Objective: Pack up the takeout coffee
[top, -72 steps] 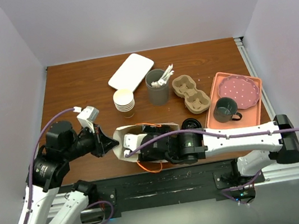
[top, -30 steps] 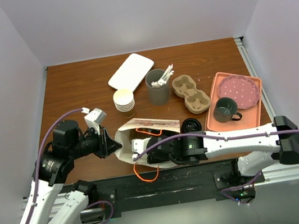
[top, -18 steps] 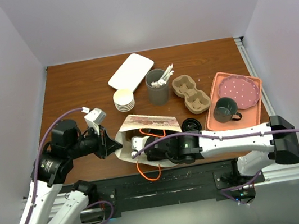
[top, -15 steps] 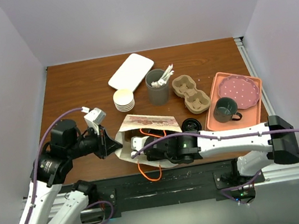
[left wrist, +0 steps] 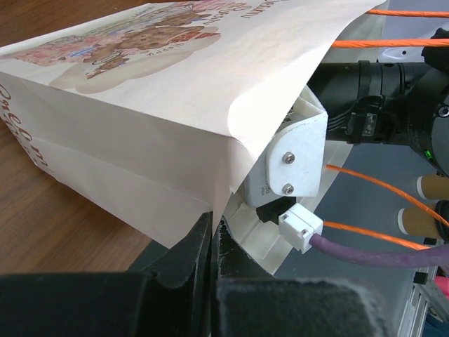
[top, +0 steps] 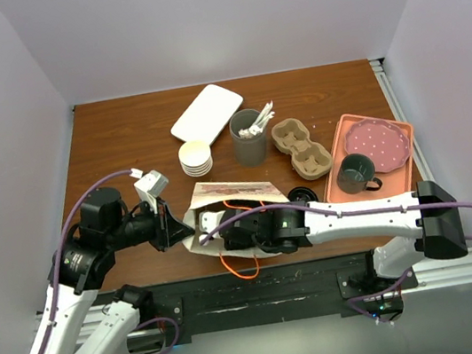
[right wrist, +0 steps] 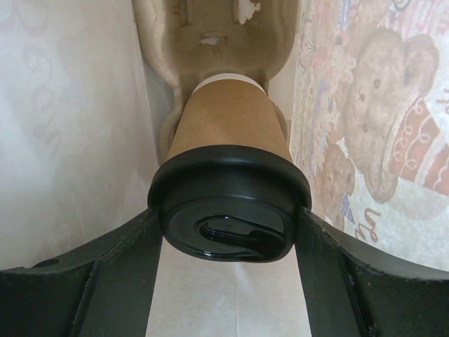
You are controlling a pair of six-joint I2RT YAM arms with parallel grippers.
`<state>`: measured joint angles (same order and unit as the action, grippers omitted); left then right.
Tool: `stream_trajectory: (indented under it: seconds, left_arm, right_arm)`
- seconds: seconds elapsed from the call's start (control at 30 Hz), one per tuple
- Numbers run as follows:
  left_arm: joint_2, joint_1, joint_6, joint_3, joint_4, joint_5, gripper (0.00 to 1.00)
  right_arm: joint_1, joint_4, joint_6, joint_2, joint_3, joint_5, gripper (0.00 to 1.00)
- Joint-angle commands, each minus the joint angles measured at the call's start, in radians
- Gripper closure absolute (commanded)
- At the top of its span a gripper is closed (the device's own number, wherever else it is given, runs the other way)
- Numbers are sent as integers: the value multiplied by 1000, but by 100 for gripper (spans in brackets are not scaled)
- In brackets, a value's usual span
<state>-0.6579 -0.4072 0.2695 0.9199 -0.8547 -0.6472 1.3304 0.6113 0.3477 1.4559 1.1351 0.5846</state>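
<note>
Paper bag encloses takeout coffee, seemingly gripped by right tool.

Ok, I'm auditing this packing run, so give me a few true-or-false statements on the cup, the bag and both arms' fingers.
1. The right fingers grip the black-lidded cup inside the paper bag. True.
2. The left fingers are open, clear of the bag. False: they are shut on its edge.
3. The bag stands upright. False: it is tilted.
4. The dark mug sits on the pink tray. True.
</note>
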Motion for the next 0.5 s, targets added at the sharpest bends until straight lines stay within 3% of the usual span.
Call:
stream_trajectory:
  seconds: [0.0, 0.47]
  left_arm:
    - [-3, -4, 2, 42, -3, -34, 97]
    - [-19, -2, 11, 36, 5, -25, 98]
  right_arm:
    - [-16, 11, 63, -6, 54, 58, 62]
    - [-31, 110, 24, -48, 66, 94, 62]
